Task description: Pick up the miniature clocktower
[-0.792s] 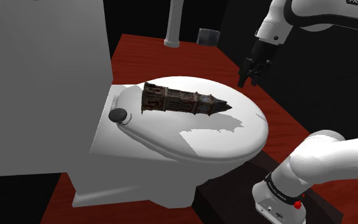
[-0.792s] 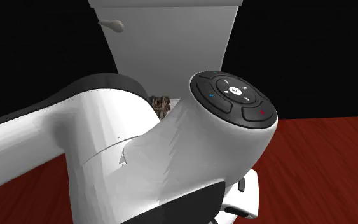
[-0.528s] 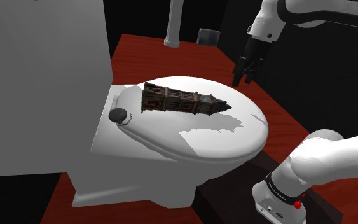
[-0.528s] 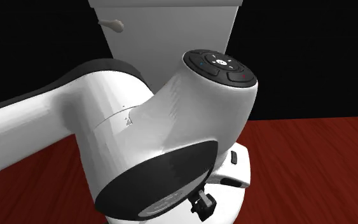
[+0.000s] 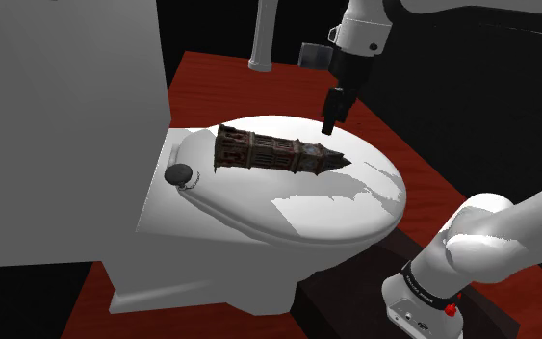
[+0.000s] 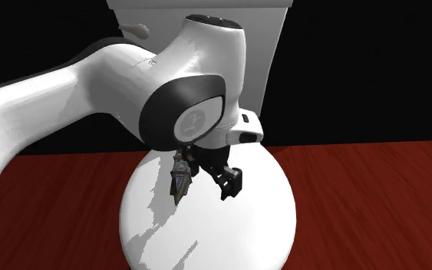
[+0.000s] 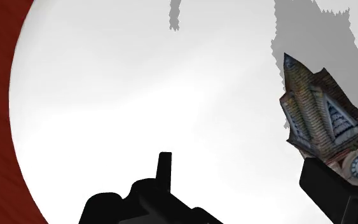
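The miniature clocktower (image 5: 273,154) is brown and dark with a pointed spire, and it lies on its side on the white toilet lid (image 5: 336,207). Its spire points to the shoulder view's right. My gripper (image 5: 333,114) hangs just above the lid, beside the spire tip and apart from it. From the wrist, the spire and clock face (image 7: 320,121) lie just outside one finger (image 7: 336,191), which covers part of them; the other finger (image 7: 165,168) stands far off. The gripper (image 7: 247,184) is open and holds nothing. The second exterior view places the gripper (image 6: 229,184) to the right of the tower (image 6: 180,172).
The toilet's tall tank (image 5: 57,125) rises at the shoulder view's left, with a round dark knob (image 5: 180,174) at the lid's hinge. Red-brown floor (image 5: 220,82) surrounds the toilet. A grey pipe (image 5: 262,39) and a small dark bin (image 5: 315,55) stand behind. My stand (image 5: 423,303) is lower right.
The arm has swung to the shoulder view's left, carrying the gripper from beside the lid's right edge to over the lid at the spire tip. The clocktower has not moved.
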